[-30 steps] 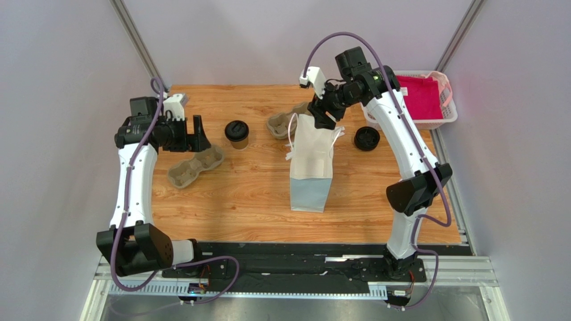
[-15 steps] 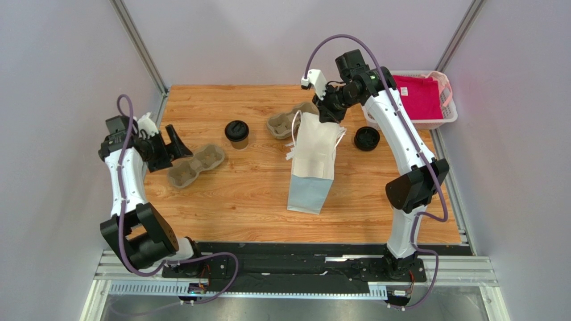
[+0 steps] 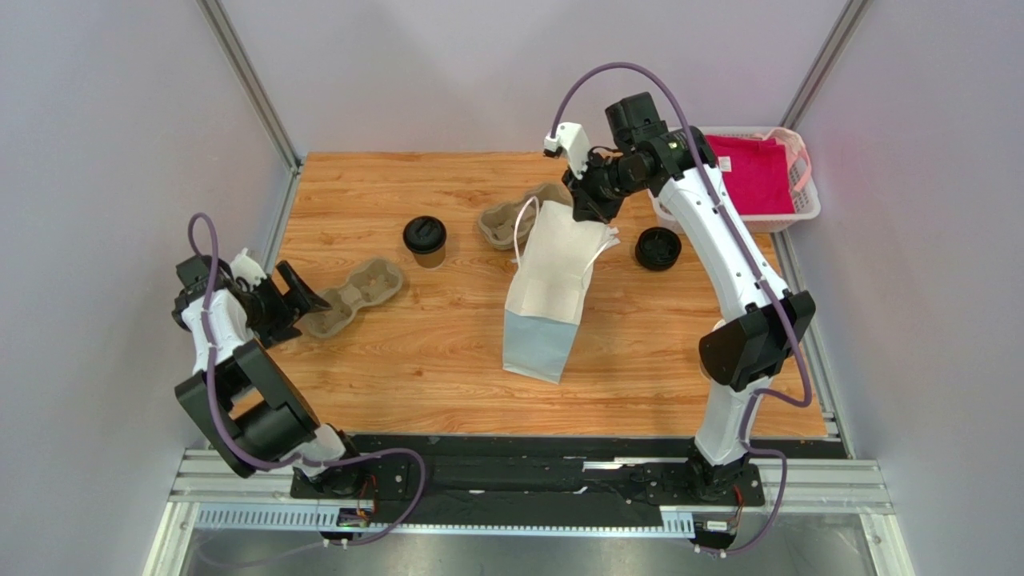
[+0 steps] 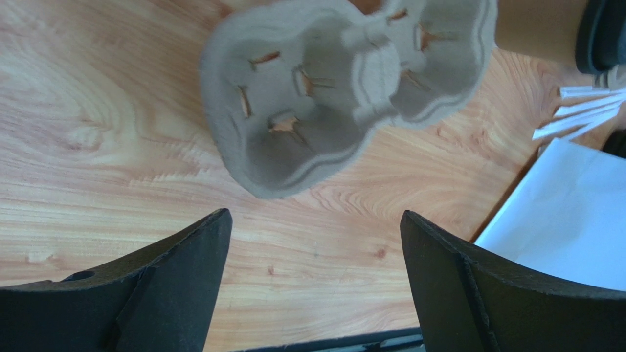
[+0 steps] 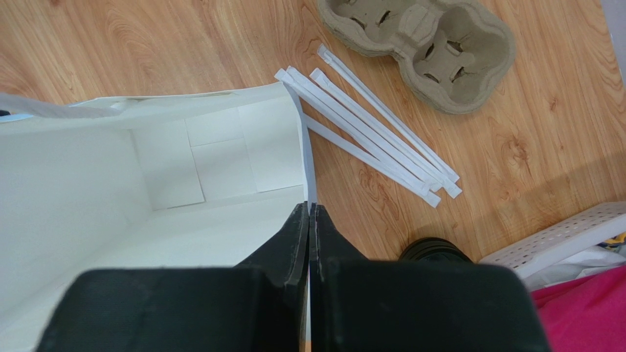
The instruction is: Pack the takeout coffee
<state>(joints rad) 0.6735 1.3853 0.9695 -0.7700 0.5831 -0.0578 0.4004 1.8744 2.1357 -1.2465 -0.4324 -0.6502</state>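
Right tool clamps the rim of a white paper bag; left tool gapes beside a tan moulded-pulp cup carrier, black-lidded brown kraft-paper takeout coffee standing farther back.

takeout coffee cut off at top edge (left wrist view), black lid half hidden behind right gripper

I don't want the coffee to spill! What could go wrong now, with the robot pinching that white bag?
1. The right gripper pinches only one thin edge of the white paper bag, which leans; it might slip free or tear.
2. The open left gripper faces the cup carrier, which lies between it and the takeout coffee; reaching over could knock either.
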